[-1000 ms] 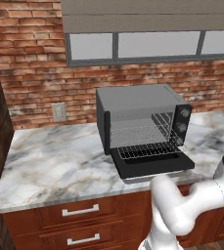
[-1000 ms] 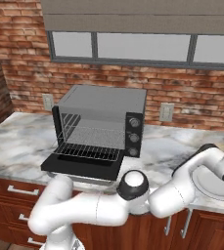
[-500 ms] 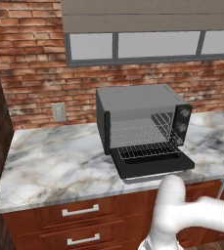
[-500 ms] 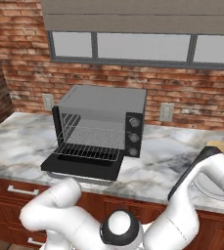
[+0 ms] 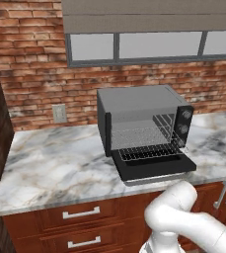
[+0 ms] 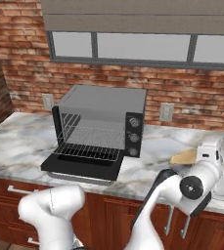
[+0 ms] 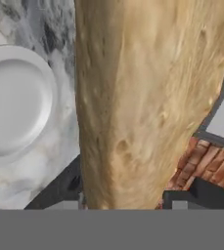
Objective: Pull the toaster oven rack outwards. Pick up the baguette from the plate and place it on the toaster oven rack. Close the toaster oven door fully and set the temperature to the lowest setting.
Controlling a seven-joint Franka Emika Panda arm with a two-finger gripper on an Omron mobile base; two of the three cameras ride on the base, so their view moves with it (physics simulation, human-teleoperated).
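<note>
Between the jaws, baguette (image 7: 143, 97), clamped

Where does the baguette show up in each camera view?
Left base view: no baguette to point to.
Right base view: baguette at right, beside the arm's hand, right of the toaster oven.
Hand view: fills the centre, plate at left.
Shared landmark: toaster oven.

The counter (image 5: 55, 163) is grey and white marble. The toaster oven (image 5: 143, 123) sits on it near the brick wall, and its open toaster oven door (image 5: 154, 167) reaches the front edge. A white plate (image 7: 15, 102) lies on the counter too.
</note>
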